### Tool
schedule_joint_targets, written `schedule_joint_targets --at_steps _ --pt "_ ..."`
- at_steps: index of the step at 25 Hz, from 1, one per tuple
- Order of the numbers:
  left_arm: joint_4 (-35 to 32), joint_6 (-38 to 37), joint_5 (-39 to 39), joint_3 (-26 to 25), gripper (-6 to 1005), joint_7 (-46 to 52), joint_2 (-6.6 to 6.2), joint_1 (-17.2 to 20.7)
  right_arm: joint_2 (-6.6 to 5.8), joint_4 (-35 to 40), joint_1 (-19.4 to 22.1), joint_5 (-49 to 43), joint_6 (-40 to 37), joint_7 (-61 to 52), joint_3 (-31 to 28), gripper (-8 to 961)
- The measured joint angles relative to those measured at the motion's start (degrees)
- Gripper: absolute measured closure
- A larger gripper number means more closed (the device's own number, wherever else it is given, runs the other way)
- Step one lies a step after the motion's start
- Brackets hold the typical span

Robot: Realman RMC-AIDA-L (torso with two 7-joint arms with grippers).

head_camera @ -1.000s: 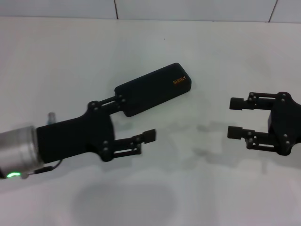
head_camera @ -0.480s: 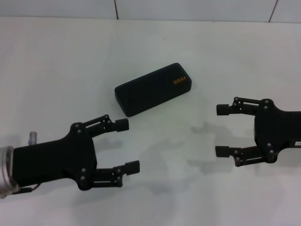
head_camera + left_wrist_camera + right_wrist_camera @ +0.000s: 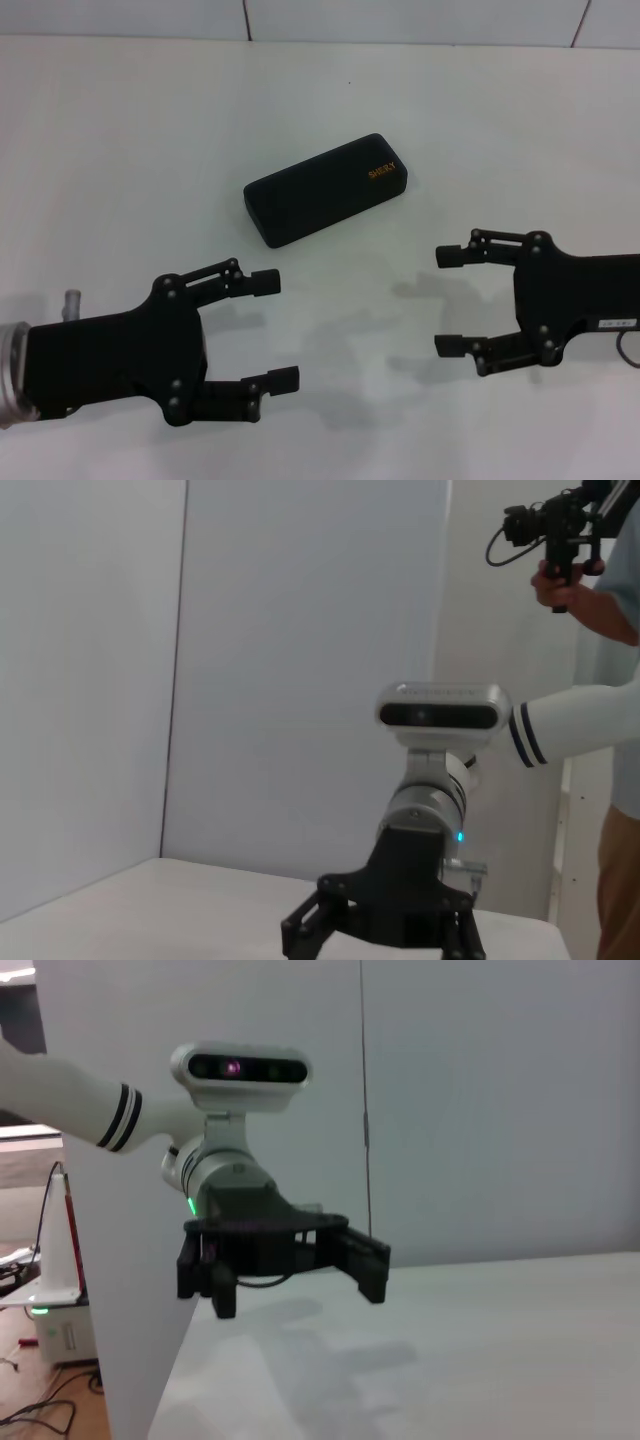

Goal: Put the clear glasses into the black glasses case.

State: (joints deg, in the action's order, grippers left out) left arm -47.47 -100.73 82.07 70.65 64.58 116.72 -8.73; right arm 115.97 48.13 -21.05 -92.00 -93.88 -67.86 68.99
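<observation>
My left gripper has its two black fingers spread wide apart, and nothing sits between them. It hangs low over the white table, on my left side, with the tips pointing toward the middle. My right gripper is spread wide too, and it holds nothing. It hangs on my right side, and its tips point back at the left one — the two grippers face each other across a bare patch of table.

The black glasses case with rounded corners lies flat on the table, farther from me than both grippers. It sits at a slant, about between them, and it is apart from both. Its lid is down. Small orange letters show on the top, near the end that lies closer to my right side. The near corner of the case is closer to my left gripper's upper finger than to anything on the right.

I cannot find the clear glasses in any view.

In the left wrist view I see my right gripper across the table, and a person's hand holding a camera rig up high. In the right wrist view I see my left gripper above the table edge, open wide.
</observation>
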Motion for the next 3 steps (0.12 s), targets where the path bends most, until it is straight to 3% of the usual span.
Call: schedule_joint_targets --at_steps 3 --pt "0.15 0.0 0.04 -0.1 111 0.0 -0.07 -0.11 0.03 -0.59 -0.05 0.54 1.03 0.03 1.44 73"
